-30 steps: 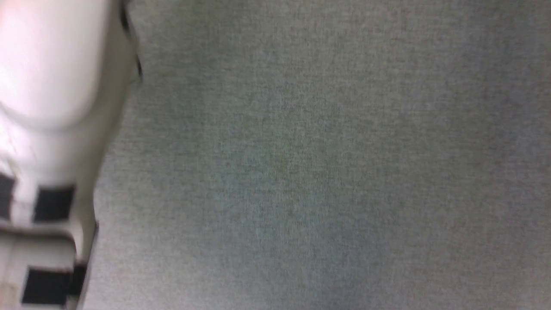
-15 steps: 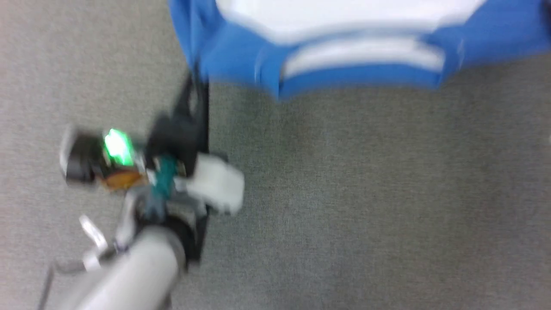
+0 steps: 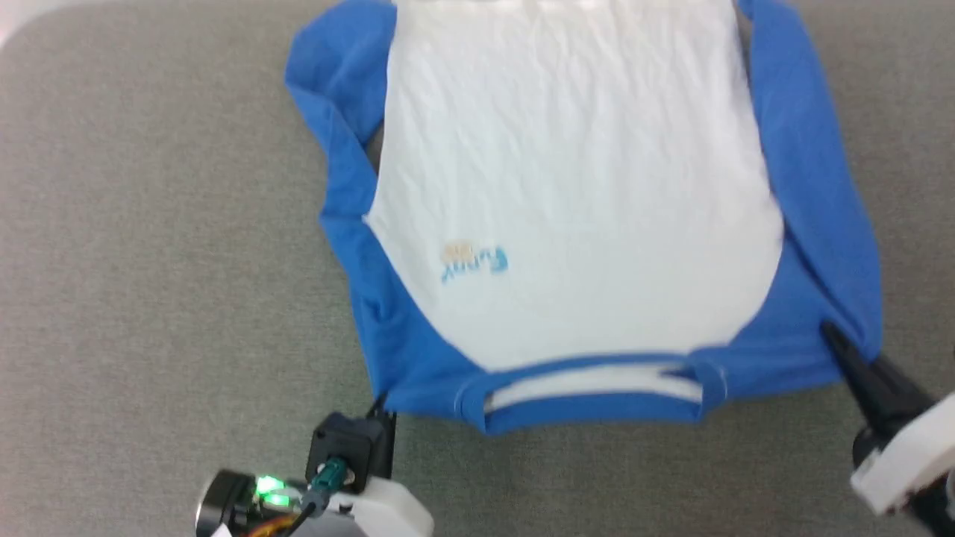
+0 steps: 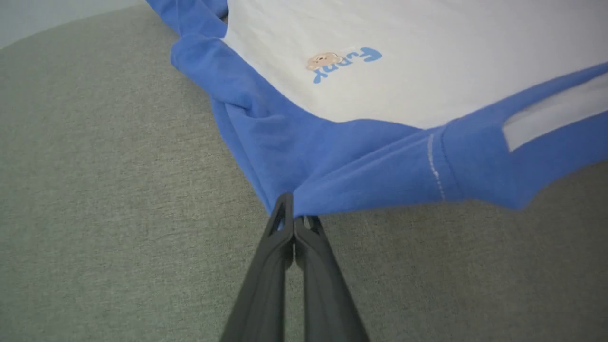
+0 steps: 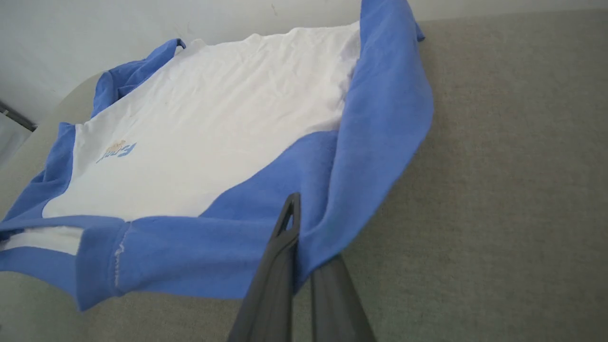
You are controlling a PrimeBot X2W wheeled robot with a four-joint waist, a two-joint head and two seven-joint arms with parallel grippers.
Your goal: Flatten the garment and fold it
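Observation:
The garment [image 3: 574,186] lies chest up on the grey surface, with a white body, blue sleeves and its blue neckband nearest me. A small bear print with blue lettering [image 4: 342,61] sits on the chest. At the lower left, my left gripper [image 3: 380,406] is shut on the blue shoulder corner; the left wrist view shows its fingertips [image 4: 292,213] pinching the fabric's edge. My right gripper [image 3: 832,335] is shut on the other blue shoulder corner, where the cloth drapes over one of its fingers [image 5: 299,228]. Between the two grips the neck edge hangs slightly raised. Both sleeves are folded inward along the body.
The grey fabric-covered surface [image 3: 149,224] stretches well beyond the garment on the left, right and near sides. Its rounded corner [image 3: 22,30] shows at the upper left. A pale wall [image 5: 142,19] stands beyond the far edge.
The head camera has swung: it first showed bare grey surface and a pale arm, then the garment's neck edge, and now most of the garment with both grippers at its shoulder corners.

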